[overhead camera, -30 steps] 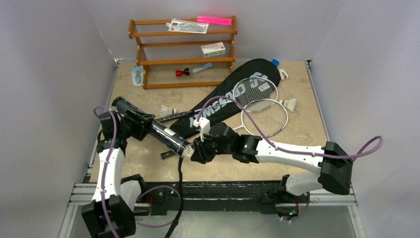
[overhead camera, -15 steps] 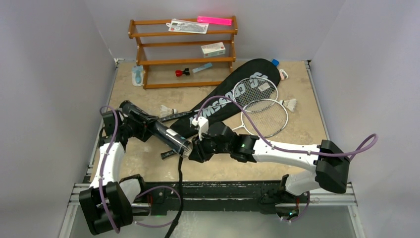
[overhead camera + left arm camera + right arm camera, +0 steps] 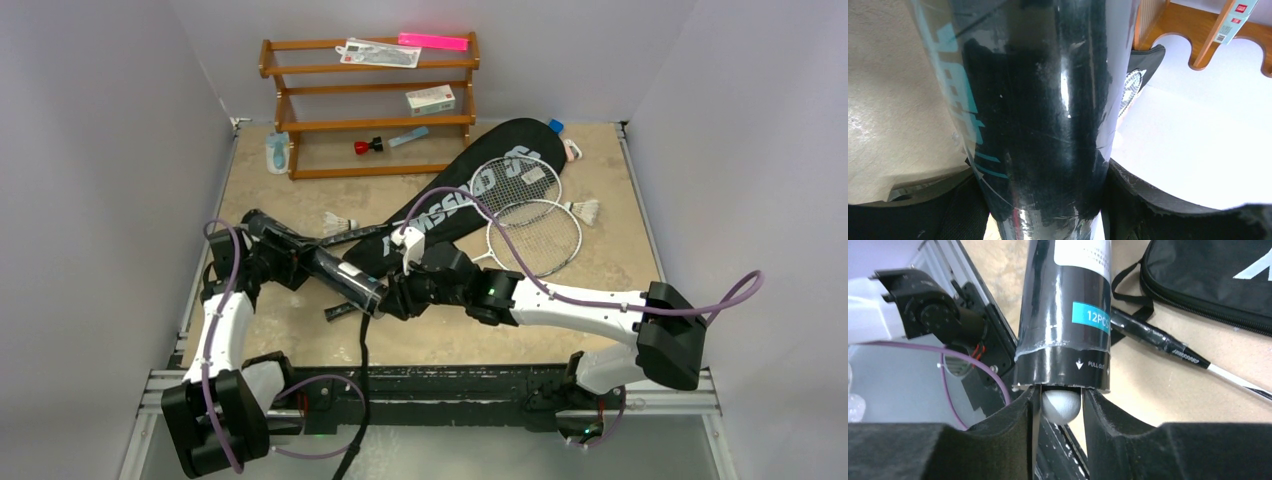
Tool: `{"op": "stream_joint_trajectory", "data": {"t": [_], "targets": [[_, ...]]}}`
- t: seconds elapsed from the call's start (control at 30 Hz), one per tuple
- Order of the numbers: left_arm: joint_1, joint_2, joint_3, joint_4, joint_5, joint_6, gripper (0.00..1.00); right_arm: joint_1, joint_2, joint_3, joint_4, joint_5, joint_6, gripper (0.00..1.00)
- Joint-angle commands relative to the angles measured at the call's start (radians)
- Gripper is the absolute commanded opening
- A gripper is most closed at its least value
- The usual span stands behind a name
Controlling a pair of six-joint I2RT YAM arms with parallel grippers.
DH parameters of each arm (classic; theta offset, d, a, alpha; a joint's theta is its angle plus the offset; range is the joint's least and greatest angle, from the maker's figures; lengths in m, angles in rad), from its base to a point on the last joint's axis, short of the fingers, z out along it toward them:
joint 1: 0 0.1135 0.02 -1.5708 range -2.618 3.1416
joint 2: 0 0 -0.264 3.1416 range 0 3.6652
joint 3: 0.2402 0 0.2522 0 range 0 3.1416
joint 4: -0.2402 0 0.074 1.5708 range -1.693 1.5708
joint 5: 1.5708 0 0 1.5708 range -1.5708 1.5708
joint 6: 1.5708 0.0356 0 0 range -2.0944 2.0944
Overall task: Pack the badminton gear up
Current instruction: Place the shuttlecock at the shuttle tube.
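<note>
Left of the CROSSWAY bag point(image 3: 450, 205), the left claw point(image 3: 283, 263) is clamped around the dark tube point(image 3: 335, 272), holding it slanted above the worktop point(image 3: 620, 262) with its open mouth toward the right claw point(image 3: 393, 297). That claw pinches the cork of a shuttlecock point(image 3: 1060, 407) right at the mouth, feathers already inside. The step appears to be loading the tube; next the right claw likely must push straight along the tube's axis and release while the left steadies it.

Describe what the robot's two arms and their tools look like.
The left arm and right arm have white links with black joints and bases. A purple cable loops along each. The left tool and right tool have thick black fingers.
</note>
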Motion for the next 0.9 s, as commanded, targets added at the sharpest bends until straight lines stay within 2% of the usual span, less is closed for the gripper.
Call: {"op": "stream_joint_trajectory", "data": {"t": [0.0, 0.3, 0.47, 0.57, 0.73, 0.8, 0.87], "targets": [[0.005, -0.007, -0.008, 0.033, 0.032, -0.01, 0.53, -0.009, 0.0, 0.011, 0.115, 0.062, 0.023, 0.42], [0.007, 0.104, 0.014, 0.045, 0.081, -0.046, 0.51, -0.009, -0.082, -0.064, 0.105, 0.076, 0.022, 0.63], [0.006, 0.119, 0.013, 0.069, 0.078, -0.064, 0.51, -0.008, -0.177, -0.13, 0.088, 0.115, 0.015, 0.68], [0.006, 0.111, 0.017, 0.066, 0.067, -0.078, 0.5, -0.008, -0.21, -0.163, 0.072, 0.136, 0.026, 0.68], [0.007, 0.107, 0.024, 0.072, 0.078, -0.107, 0.5, -0.008, -0.229, -0.228, 0.16, 0.099, 0.047, 0.62], [0.006, 0.105, 0.03, 0.069, 0.08, -0.108, 0.49, -0.009, -0.221, -0.234, 0.191, 0.098, 0.034, 0.58], [0.006, 0.102, 0.035, 0.064, 0.079, -0.108, 0.49, -0.009, -0.204, -0.235, 0.2, 0.059, 0.039, 0.47]]}}
